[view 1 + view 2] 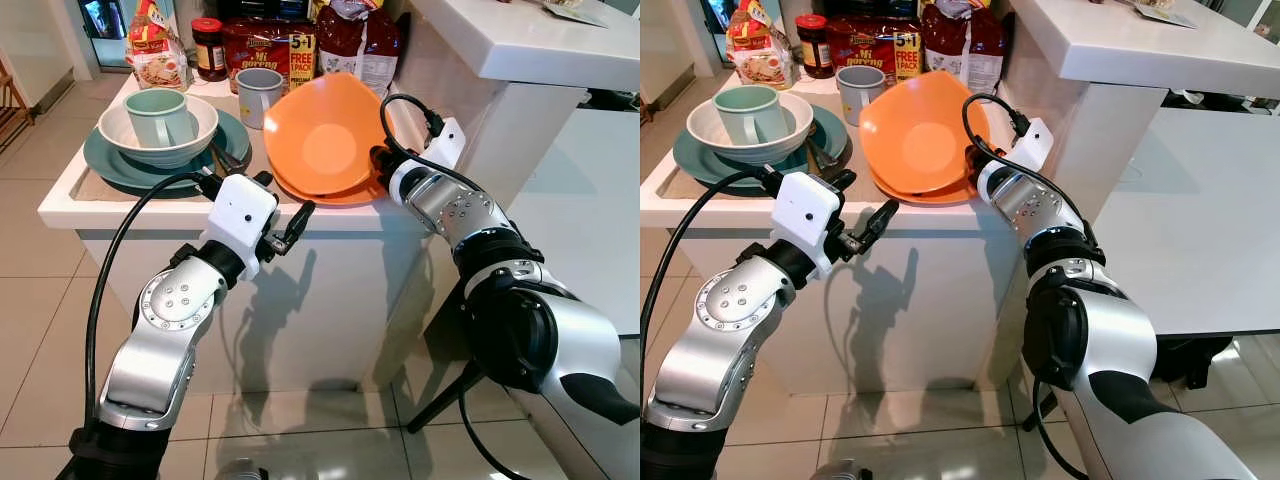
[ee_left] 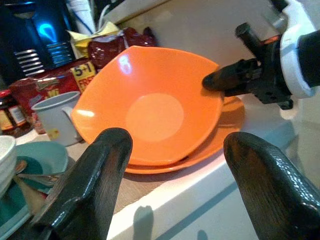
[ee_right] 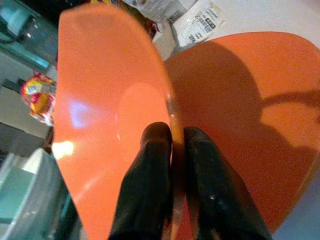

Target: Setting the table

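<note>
An orange bowl stands tilted on its edge over an orange plate on the white counter. My right gripper is shut on the bowl's right rim, one finger inside and one outside. My left gripper hovers open at the counter's front edge, just left of and below the bowl, holding nothing. In the left wrist view its two fingers frame the bowl and the right gripper's fingers pinching the rim.
A teal plate carries a white bowl with a teal mug in it, and cutlery beside it. A grey mug, food packets and a jar line the back. A white table lies at right.
</note>
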Controlling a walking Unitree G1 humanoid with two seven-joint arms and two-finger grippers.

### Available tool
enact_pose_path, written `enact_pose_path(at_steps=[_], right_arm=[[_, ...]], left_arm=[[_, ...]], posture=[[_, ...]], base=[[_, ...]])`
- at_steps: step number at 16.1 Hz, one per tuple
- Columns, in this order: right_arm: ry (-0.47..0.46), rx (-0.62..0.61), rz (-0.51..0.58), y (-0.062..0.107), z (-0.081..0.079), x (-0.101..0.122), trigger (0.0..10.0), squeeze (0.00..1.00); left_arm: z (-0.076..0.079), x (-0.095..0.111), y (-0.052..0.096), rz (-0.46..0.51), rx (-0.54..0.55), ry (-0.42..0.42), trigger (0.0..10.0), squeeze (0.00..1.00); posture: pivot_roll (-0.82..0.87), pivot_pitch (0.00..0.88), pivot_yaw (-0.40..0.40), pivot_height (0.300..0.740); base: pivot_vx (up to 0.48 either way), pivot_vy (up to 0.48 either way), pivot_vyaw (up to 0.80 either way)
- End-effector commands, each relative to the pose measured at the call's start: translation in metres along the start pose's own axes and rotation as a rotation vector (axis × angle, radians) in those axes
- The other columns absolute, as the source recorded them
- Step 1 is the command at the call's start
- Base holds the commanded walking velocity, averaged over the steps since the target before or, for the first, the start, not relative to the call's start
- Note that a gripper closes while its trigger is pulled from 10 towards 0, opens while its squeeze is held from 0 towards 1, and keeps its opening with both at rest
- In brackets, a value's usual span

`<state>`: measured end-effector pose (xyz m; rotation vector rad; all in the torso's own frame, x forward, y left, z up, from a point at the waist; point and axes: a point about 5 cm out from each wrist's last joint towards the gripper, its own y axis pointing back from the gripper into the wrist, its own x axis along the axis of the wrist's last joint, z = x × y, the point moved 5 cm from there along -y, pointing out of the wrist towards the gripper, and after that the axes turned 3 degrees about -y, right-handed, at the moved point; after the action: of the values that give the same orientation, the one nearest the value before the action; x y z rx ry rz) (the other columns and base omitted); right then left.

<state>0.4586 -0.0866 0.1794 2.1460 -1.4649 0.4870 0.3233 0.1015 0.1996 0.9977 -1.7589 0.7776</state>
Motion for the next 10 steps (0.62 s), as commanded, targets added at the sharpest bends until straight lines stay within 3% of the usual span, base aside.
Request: enact_pose_path(at_steps=[1, 5, 8, 10], right_arm=[[-0.023, 0.019, 0.046, 0.002, -0.002, 0.013, 0.0, 0.0], [-0.022, 0.134, 0.062, 0.016, -0.017, 0.018, 0.0, 0.0], [-0.028, 0.194, 0.074, 0.03, -0.024, 0.017, 0.0, 0.0], [-0.04, 0.256, 0.089, 0.053, -0.028, 0.013, 0.0, 0.0]], left_arm=[[-0.004, 0.006, 0.0, 0.024, 0.032, 0.003, 10.0, 0.0], [-0.03, 0.006, 0.004, 0.021, 0.228, 0.034, 10.0, 0.0], [-0.034, 0.004, 0.009, 0.02, 0.249, 0.069, 10.0, 0.0], [-0.035, 0.004, 0.012, 0.029, 0.261, 0.093, 10.0, 0.0]], posture=[[0.2, 0.0, -0.079, 0.74], [0.21, 0.0, -0.095, 0.74], [0.2, 0.0, -0.091, 0.74], [0.2, 0.0, -0.092, 0.74]], base=[[0.0, 0.0, 0.0], [0.0, 0.0, 0.0], [0.0, 0.0, 0.0], [0.0, 0.0, 0.0]])
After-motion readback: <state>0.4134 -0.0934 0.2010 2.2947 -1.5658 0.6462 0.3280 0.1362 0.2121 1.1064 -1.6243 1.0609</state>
